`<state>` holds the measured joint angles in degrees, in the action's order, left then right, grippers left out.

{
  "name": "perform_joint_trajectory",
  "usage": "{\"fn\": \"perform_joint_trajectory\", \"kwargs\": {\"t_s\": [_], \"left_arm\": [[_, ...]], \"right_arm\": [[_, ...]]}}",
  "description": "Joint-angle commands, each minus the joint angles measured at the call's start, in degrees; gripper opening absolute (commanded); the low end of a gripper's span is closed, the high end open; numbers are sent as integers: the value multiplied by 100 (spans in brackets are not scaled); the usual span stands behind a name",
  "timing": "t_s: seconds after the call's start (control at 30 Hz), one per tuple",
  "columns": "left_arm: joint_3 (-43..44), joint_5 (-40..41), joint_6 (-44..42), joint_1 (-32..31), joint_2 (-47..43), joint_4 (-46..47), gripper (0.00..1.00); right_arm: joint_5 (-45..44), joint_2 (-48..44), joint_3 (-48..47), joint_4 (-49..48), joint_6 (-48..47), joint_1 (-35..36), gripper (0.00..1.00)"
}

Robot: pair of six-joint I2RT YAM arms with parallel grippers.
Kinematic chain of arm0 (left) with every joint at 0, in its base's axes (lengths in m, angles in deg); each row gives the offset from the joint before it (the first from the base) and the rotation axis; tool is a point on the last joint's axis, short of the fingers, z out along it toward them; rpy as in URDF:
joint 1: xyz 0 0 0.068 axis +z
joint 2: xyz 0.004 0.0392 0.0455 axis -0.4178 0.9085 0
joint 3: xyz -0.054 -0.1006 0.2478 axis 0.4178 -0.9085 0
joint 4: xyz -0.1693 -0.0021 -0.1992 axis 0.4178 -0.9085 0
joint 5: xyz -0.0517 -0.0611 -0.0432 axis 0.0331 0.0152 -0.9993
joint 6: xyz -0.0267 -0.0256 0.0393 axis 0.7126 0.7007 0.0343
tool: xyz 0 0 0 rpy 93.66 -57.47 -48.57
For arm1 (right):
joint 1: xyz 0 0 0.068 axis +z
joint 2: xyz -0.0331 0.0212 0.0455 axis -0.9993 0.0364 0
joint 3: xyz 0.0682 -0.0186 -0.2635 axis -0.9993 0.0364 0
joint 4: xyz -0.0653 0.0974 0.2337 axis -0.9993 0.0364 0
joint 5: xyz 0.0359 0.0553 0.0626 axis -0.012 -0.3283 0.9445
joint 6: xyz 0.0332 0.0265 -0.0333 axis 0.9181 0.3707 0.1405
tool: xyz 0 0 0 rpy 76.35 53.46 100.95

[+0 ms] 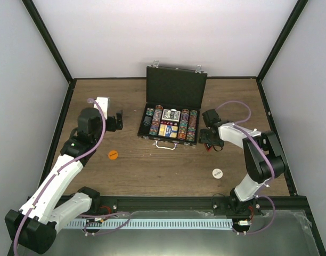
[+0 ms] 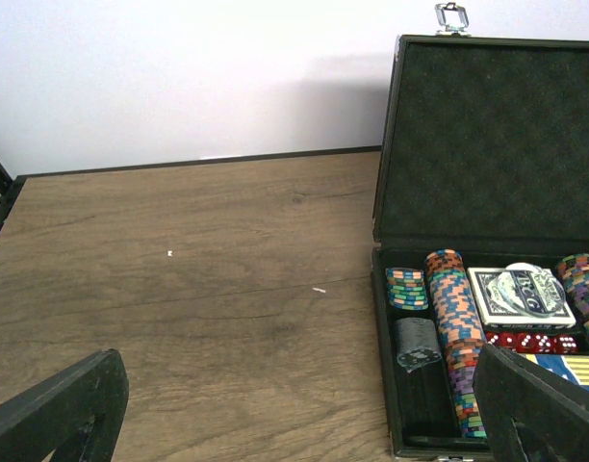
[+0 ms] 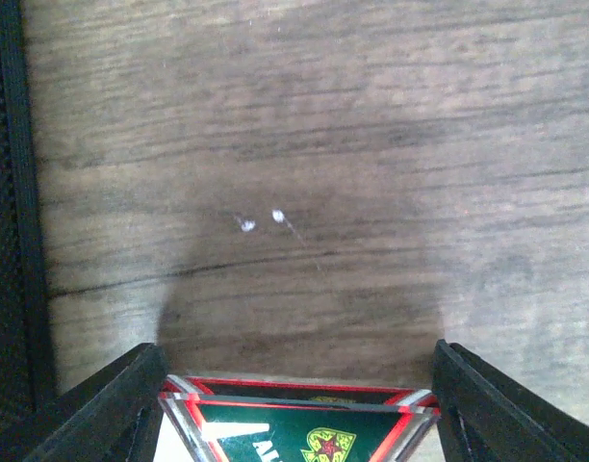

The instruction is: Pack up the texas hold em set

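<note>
The black case (image 1: 176,85) stands open at the table's middle back, lid upright, with rows of multicoloured chips (image 1: 157,120) and a banknote-patterned card deck (image 1: 171,116) in its tray. In the left wrist view the case (image 2: 497,135) is on the right, with chips (image 2: 453,318) and deck (image 2: 519,294) showing. An orange disc (image 1: 113,154) and a white disc (image 1: 217,173) lie loose on the wood. My right gripper (image 1: 211,143) is low, just right of the case. Its jaws (image 3: 299,351) meet both corners of the dark green, red-edged triangle (image 3: 294,428). My left gripper (image 1: 116,121) hangs open and empty left of the case.
Black frame posts and white walls close in the table on three sides. The case's dark side wall (image 3: 11,192) runs along the left edge of the right wrist view. Red dice (image 2: 525,342) and a short black chip stack (image 2: 417,342) sit in the tray.
</note>
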<state>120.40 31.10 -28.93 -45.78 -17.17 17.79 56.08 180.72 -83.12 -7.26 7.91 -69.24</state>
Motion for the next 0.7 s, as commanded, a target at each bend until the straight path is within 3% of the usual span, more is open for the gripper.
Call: {"fn": "perform_joint_trajectory", "kwargs": {"t_s": [0.0, 0.33, 0.67], "left_arm": [[-37, -33, 15, 20, -74, 122, 100], [-41, -46, 14, 17, -48, 131, 100], [-47, -9, 15, 23, -31, 128, 100]], "right_arm": [[15, -378, -75, 351, 120, 99, 64], [154, -923, -967, 499, 22, 493, 64], [566, 787, -2538, 148, 144, 1633, 62]]}}
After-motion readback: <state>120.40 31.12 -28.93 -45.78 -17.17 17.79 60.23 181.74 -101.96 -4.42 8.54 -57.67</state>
